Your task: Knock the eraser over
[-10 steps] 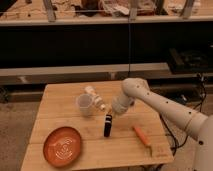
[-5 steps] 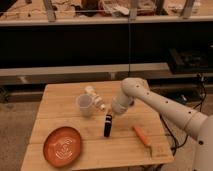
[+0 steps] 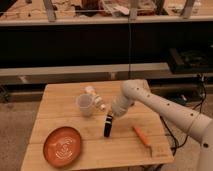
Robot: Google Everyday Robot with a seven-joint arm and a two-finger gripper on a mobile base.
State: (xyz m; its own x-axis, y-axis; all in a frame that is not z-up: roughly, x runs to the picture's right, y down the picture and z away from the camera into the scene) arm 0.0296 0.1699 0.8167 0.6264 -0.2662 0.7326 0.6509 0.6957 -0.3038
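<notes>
A dark upright eraser (image 3: 107, 126) stands on the wooden table (image 3: 60, 97), near its middle, tilted slightly. My gripper (image 3: 107, 110) is at the end of the white arm (image 3: 160, 107), which reaches in from the right. The gripper sits just above and touching the top of the eraser, on the side away from the white cup (image 3: 85, 105).
An orange plate (image 3: 61, 145) lies at the front left. An orange carrot-like object (image 3: 141, 135) lies at the front right, near the table's edge. A small white item (image 3: 90, 90) lies behind the cup.
The arm and gripper have shifted slightly toward the eraser's top; the eraser still stands.
</notes>
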